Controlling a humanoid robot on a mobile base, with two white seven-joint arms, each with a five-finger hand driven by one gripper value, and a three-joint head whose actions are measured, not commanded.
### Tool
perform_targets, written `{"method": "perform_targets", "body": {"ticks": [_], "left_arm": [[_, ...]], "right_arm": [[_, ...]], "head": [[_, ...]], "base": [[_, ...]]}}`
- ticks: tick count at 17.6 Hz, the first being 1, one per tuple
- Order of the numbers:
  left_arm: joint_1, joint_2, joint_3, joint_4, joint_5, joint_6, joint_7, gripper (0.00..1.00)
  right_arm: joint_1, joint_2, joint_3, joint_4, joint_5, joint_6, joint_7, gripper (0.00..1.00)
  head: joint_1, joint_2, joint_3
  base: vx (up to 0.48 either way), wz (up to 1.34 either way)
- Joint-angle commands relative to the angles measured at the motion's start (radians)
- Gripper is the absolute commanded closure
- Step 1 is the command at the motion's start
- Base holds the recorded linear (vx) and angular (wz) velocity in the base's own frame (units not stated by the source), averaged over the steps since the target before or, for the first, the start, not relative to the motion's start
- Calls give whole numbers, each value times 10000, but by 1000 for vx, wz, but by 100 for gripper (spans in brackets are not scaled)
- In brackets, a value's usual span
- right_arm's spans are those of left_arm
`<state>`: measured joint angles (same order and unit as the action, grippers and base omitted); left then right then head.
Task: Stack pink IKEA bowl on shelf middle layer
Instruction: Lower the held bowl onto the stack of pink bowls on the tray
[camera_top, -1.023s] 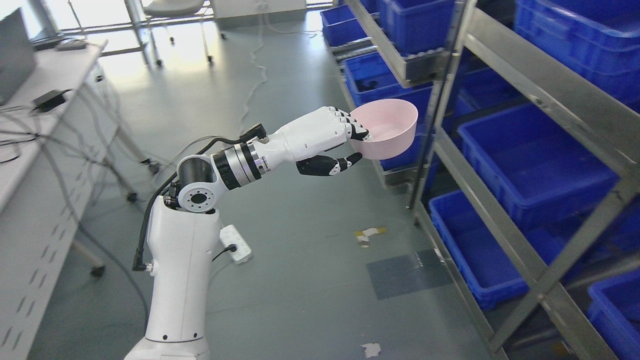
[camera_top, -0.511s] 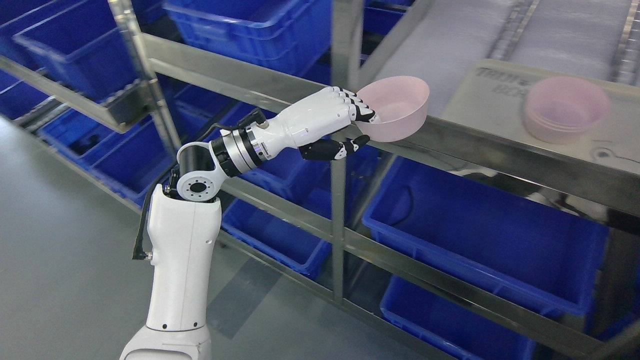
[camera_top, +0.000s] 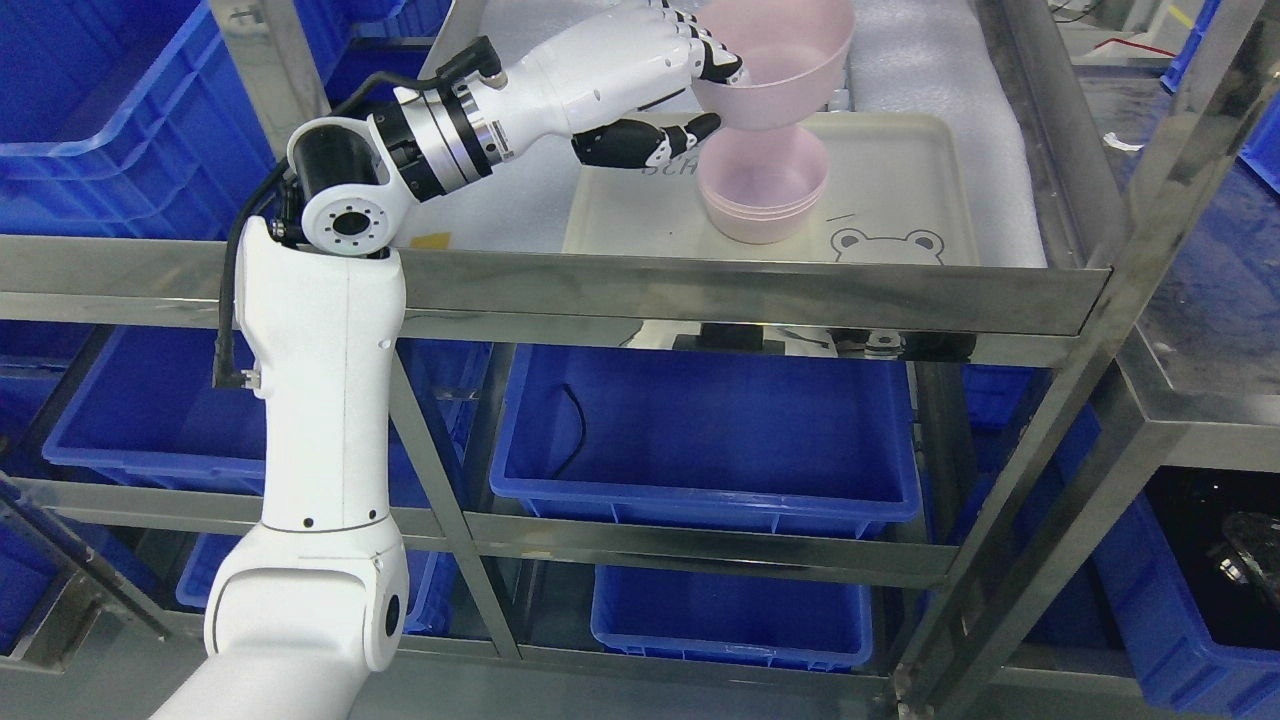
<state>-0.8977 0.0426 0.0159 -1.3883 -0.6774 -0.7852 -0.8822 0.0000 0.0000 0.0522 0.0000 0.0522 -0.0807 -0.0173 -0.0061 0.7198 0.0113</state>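
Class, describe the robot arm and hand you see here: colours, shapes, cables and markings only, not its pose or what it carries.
The left arm has glossy white rounded shells, with a black cylindrical joint and a white round cap ringed by small holes. A black cable runs along its outside to a plug. The wrist shows silver and black rings. The left hand is white-backed, with black-and-white segmented fingers and a black thumb.

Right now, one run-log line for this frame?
left hand: shut on pink bowl | bowl: above bowl stack, not nested | stack: on bear tray | right hand: not in view
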Motion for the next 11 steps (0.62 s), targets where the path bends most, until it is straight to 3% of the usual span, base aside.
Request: {"method": "perform_targets", "body": {"ticks": [1,5,11], "left_arm": [[-734,143,-599,1566,-1279,-2,-212,96],[-748,-11,-1170,1428,-1202,-2,-794,96],[-671,341,-1202,1473,-1432,-2,-1149,95]], "right_arm": [[31,-175,0,-175,0,-6,-11,0],[31,-175,0,-175,0,-6,-11,0],[46,-175,0,-175,0,-6,-11,0]], "head": [[0,0,0],[0,0,0],[0,0,0]], "base": [[60,-318],[40,-170],[-1,-7]]}}
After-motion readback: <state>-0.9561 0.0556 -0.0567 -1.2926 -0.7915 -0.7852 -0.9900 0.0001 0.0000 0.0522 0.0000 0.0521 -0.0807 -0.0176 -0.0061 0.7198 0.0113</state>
